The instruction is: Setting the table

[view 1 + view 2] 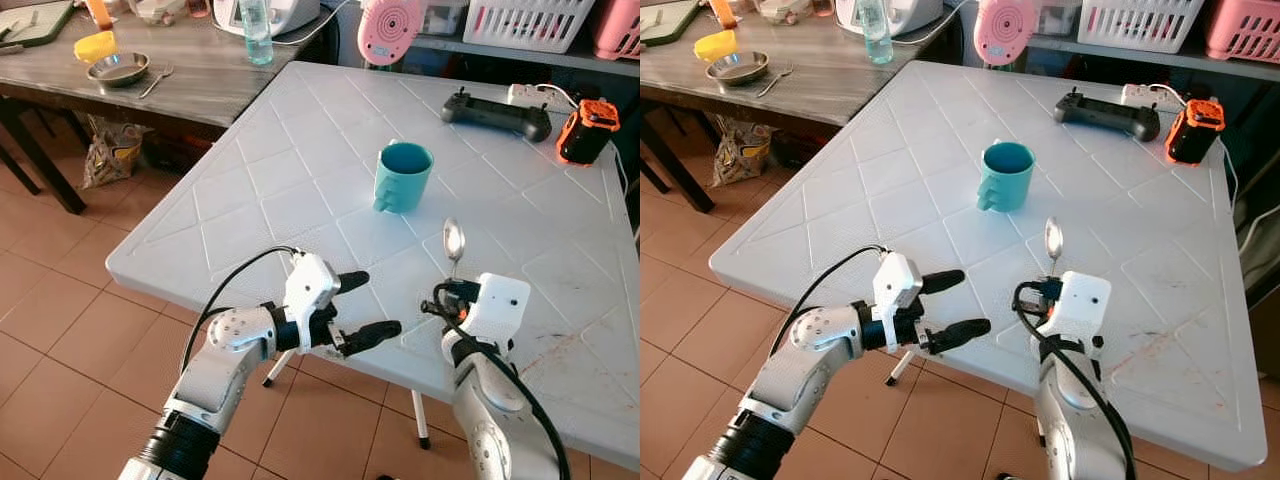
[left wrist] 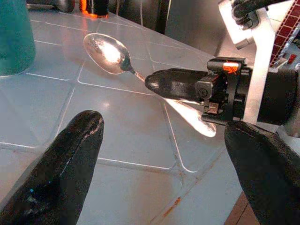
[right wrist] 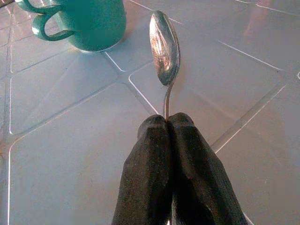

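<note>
Spoon (image 3: 164,47) is pinched by its handle in the right gripper (image 3: 167,123), bowl end pointing away from the robot toward the teal mug (image 1: 403,175); long axis runs roughly front-to-back over the white tabletop (image 1: 250,190), in line with the gripper's own fingers; fingers pressed together on the thin handle, no gap visible between them in the right wrist view; bowl sits clear of the surface, just short of the mug and slightly to the robot's right of it, not touching it; mug stands upright near the tabletop centre, handle turned toward the robot's left; so the placement spot beside the mug lies straight ahead of the right gripper, and the right arm is the nearer one for it; left gripper (image 1: 360,305) hovers at the near tabletop edge, just left of the right gripper, fingers spread wide, holding nothing, aimed sideways at the spoon and the right gripper's fingers as seen in the left wrist view; judgement: either a lower-and-release beside the mug or a handover to the left, can't tell which; black controller (image 1: 497,113) and orange device (image 1: 588,130) sit at the far right corner, well apart from the spoon's path.
</note>
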`<state>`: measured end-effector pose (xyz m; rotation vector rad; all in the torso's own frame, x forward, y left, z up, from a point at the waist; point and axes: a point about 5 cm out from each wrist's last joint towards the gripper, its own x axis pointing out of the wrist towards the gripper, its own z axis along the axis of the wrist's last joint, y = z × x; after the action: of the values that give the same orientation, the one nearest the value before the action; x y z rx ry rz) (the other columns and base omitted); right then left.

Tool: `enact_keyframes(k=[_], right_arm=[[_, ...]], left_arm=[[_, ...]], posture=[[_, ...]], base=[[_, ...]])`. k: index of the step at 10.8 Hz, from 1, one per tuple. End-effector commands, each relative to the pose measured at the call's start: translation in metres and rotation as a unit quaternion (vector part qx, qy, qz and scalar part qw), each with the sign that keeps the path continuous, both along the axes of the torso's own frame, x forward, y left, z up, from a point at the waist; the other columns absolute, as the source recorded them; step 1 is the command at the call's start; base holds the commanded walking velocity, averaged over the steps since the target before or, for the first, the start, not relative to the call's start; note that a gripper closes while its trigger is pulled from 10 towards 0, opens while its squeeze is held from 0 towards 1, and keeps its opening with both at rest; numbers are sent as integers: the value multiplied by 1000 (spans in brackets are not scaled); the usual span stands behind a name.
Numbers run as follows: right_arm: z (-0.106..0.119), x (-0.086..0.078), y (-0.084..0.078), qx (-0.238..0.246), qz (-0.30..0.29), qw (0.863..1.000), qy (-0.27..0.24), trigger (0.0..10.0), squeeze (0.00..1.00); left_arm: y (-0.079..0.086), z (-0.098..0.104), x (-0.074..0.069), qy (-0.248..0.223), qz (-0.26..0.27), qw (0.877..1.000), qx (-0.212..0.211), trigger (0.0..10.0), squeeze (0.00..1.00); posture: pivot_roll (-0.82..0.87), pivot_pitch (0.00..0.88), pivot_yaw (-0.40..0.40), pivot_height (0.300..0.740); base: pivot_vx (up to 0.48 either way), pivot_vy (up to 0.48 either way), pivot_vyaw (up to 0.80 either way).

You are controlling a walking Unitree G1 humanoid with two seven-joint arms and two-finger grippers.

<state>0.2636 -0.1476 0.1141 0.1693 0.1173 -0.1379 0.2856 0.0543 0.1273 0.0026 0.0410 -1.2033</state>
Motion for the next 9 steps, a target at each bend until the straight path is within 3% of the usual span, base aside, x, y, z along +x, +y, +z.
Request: enact_keyframes(k=[1, 2, 3, 4, 9], right_arm=[[-12, -4, -1, -3, -9, 999, 35, 0, 0], [-15, -6, -6, -1, -22, 999, 46, 1922, 0], [-17, -8, -10, 3, -27, 998, 50, 5529, 957], [-18, -9, -11, 2, -28, 998, 53, 10000, 1000], [-15, -13, -33, -6, -68, 996, 63, 10000, 1000]], left_arm=[[0, 1, 1, -6, 0, 1000, 7, 10000, 0], [0, 1, 1, -5, 0, 1000, 7, 10000, 0], [-1, 0, 1, -5, -1, 1000, 7, 10000, 0], [-1, 0, 1, -5, -3, 1000, 8, 10000, 0], [-4, -3, 0, -3, -10, 1000, 12, 10000, 0]], posture=[[-35, 123, 53, 740], [-36, 122, 53, 740], [-38, 121, 56, 740], [-42, 123, 59, 740], [-51, 126, 63, 740]], base=[[0, 0, 0], [0, 0, 0], [0, 0, 0], [0, 0, 0], [0, 0, 0]])
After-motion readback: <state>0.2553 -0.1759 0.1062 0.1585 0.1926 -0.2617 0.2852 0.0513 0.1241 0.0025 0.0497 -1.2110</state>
